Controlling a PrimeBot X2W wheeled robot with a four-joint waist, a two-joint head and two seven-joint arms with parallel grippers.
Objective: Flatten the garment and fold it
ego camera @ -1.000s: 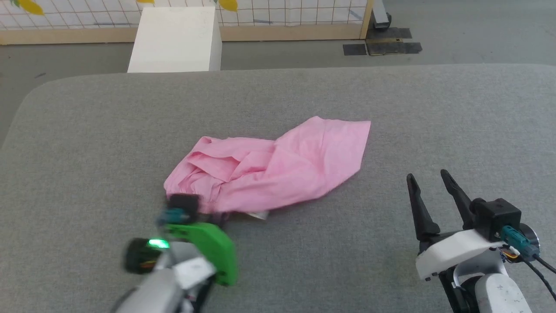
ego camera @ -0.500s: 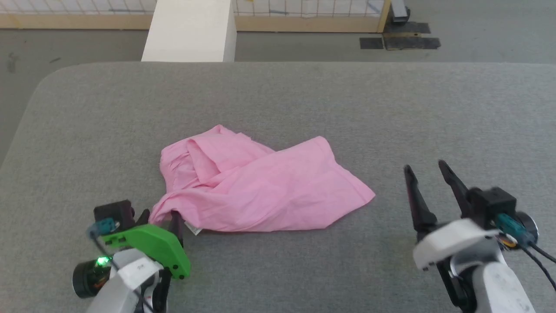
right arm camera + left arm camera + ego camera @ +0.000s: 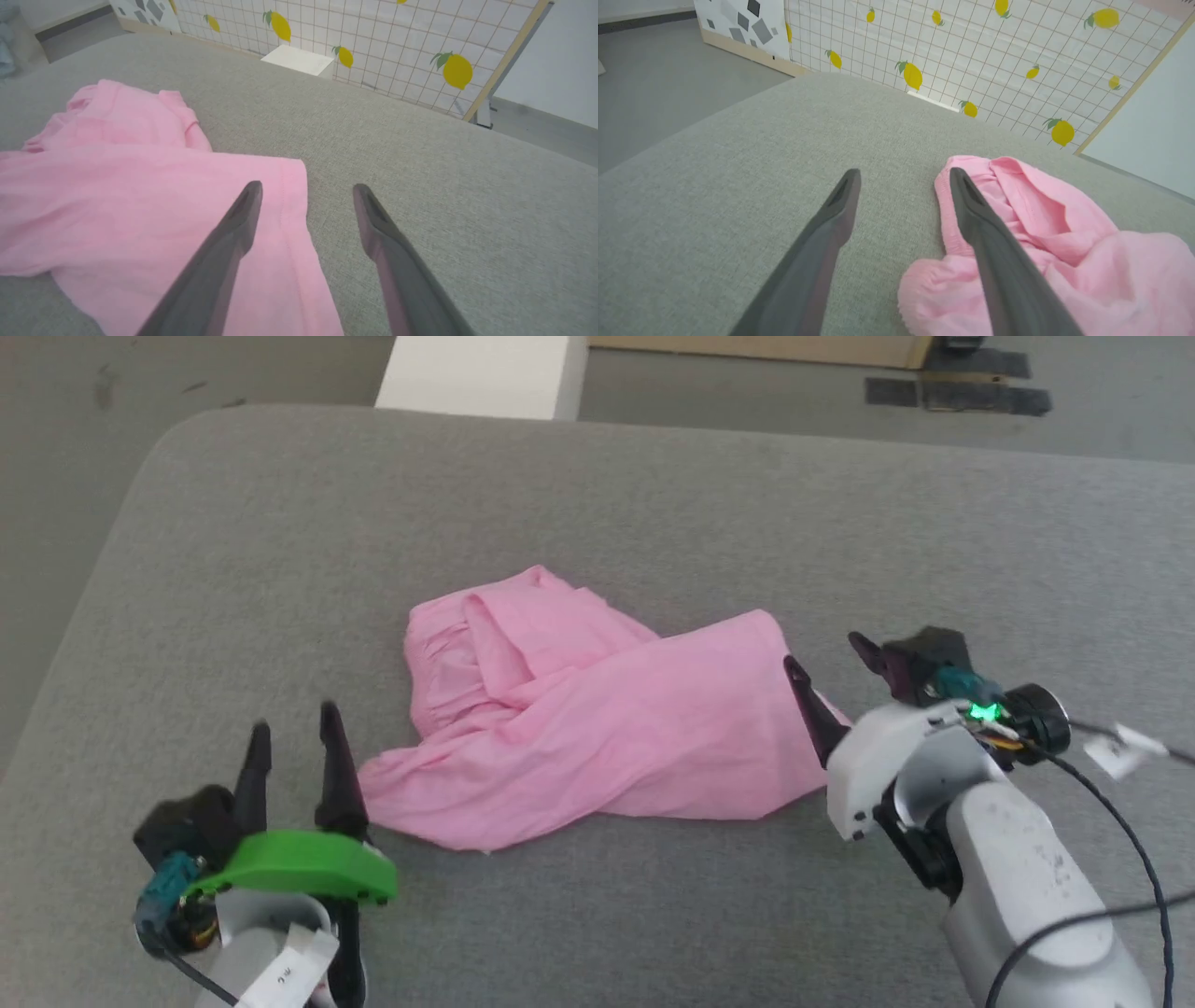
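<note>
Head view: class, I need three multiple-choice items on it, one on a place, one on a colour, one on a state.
1. Where does the garment lie?
A. between the left claw and the right claw
B. on the floor
C. left of both claws

2. What colour is the left claw's cover?
A. white
B. green
C. blue

3. How is the right claw?
A. shut on the garment
B. shut, empty
C. open, empty

1 A: it spreads between them on the grey surface.
2 B: the cover shows bright green.
3 C: its fingers stand apart, gripping nothing.
</note>
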